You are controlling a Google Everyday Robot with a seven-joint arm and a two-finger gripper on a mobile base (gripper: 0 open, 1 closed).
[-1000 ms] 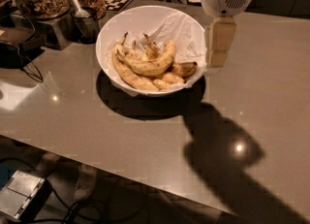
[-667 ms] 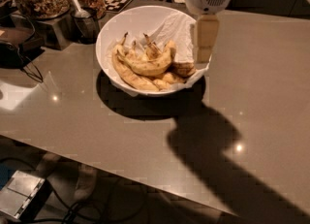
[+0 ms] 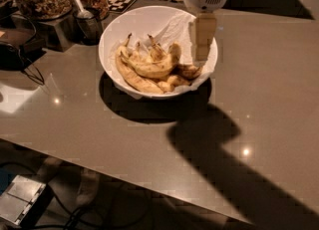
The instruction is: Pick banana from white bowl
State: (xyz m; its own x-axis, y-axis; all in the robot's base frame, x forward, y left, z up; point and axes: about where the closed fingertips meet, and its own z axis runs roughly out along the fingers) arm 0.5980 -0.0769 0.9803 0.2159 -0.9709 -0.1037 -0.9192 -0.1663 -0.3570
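Leftward since a moment ago, my gripper now hangs over the right side of the bowl (open or closed, I cannot tell), near the banana lying curved atop other bananas.

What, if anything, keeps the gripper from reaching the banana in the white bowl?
Probably nothing, so yes: the gripper hangs above the open white bowl, and the banana lies uncovered atop the other bananas.
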